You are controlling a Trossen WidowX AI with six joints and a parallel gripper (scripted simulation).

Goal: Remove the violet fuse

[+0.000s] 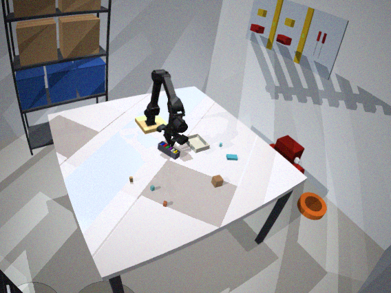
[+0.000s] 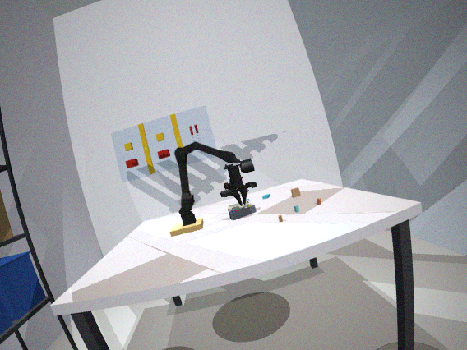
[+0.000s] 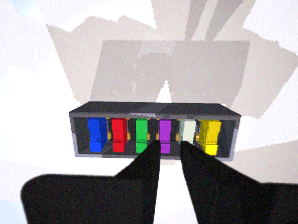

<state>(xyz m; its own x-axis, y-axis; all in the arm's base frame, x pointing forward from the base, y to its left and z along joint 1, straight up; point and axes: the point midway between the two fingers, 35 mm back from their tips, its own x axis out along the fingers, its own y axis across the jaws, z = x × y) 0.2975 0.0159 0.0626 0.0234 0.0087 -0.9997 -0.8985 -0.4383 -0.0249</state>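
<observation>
The dark fuse block (image 1: 166, 152) (image 2: 242, 213) (image 3: 155, 108) holds a row of upright fuses. The violet fuse (image 3: 165, 129) stands in it between the green fuse (image 3: 142, 130) and the white fuse (image 3: 188, 130). My gripper (image 1: 171, 144) (image 2: 243, 204) (image 3: 169, 146) points down over the block, with its fingers narrowly open and nothing held. In the wrist view the fingertips appear just below the violet fuse, one to each side of its line. Their exact height over it is hard to tell. The pale tray (image 1: 203, 148) lies beside the block, empty.
The red fuse (image 3: 119, 131), blue fuse (image 3: 97, 131) and yellow fuse (image 3: 210, 132) also stand in the block. A teal slab (image 1: 232, 157) and a small cyan cube (image 1: 220, 144) lie beyond the tray. A brown cube (image 1: 217, 181) and several small blocks lie farther off.
</observation>
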